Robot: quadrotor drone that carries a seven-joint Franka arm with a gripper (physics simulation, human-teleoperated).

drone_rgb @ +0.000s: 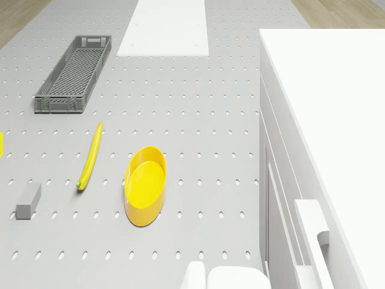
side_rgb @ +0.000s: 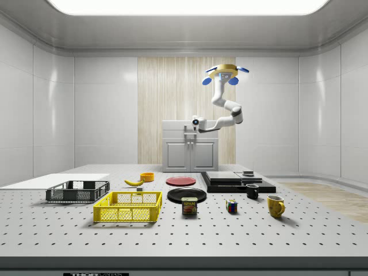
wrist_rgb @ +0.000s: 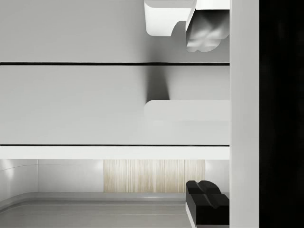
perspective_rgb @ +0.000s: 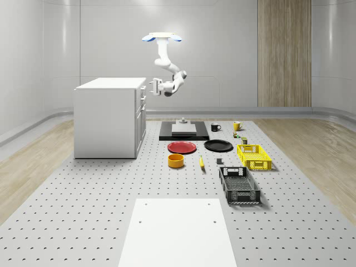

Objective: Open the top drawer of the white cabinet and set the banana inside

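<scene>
Plainly the banana (drone_rgb: 91,155) lies flat on the table beside the yellow bowl (drone_rgb: 145,185), light, slightly soft, best pinched mid-length. Across from it, the white cabinet (perspective_rgb: 107,118) (drawer unopened) faces the gripper (perspective_rgb: 154,86), fingers spread astride its top handle (wrist_rgb: 187,108), drone hovering above.

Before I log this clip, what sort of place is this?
Probably a simulated robotics lab, not a home: a grey perforated bench floor like an optical breadboard, a white drawer cabinet standing on it, and test props laid out in the open, such as a yellow plastic crate and a yellow banana.
</scene>
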